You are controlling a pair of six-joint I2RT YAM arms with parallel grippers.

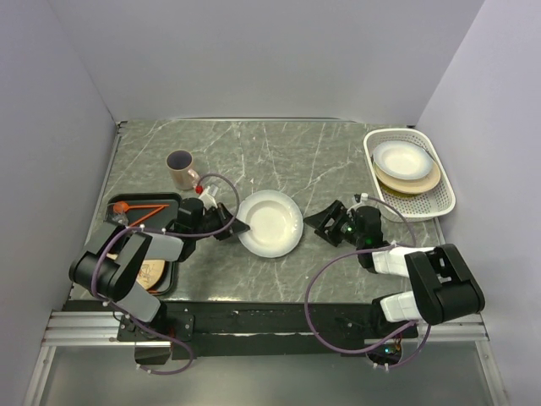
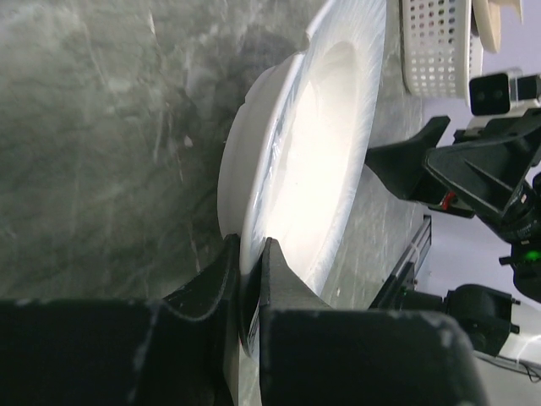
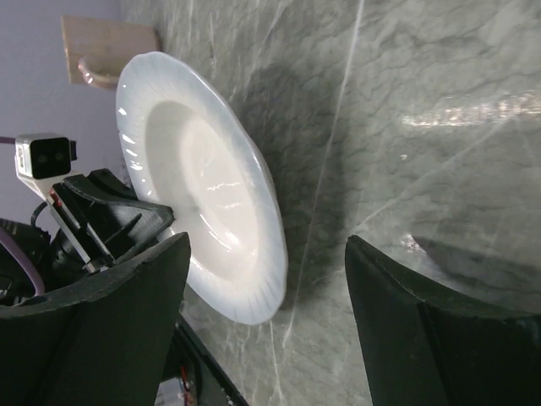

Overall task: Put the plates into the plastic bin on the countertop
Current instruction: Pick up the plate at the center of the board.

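A white deep plate (image 1: pixel 270 222) is in the middle of the countertop (image 1: pixel 279 148). My left gripper (image 1: pixel 235 227) is shut on its left rim. In the left wrist view both fingers (image 2: pixel 279 279) pinch the rim of the plate (image 2: pixel 313 144), which looks raised a little off the stone. My right gripper (image 1: pixel 325 224) stands open just right of the plate, apart from it. In the right wrist view the plate (image 3: pixel 203 194) lies ahead of the gripper (image 3: pixel 266 245), nothing between its jaws. The plastic bin (image 1: pixel 446 193) at the back right holds a white plate (image 1: pixel 402 158) on a beige plate (image 1: pixel 425 183).
A beige mug (image 1: pixel 180 169) stands at the back left. A black tray (image 1: pixel 169 200) on the left carries an orange utensil (image 1: pixel 139 209) and a brownish plate (image 1: pixel 152 272) under the left arm. Walls close in on both sides.
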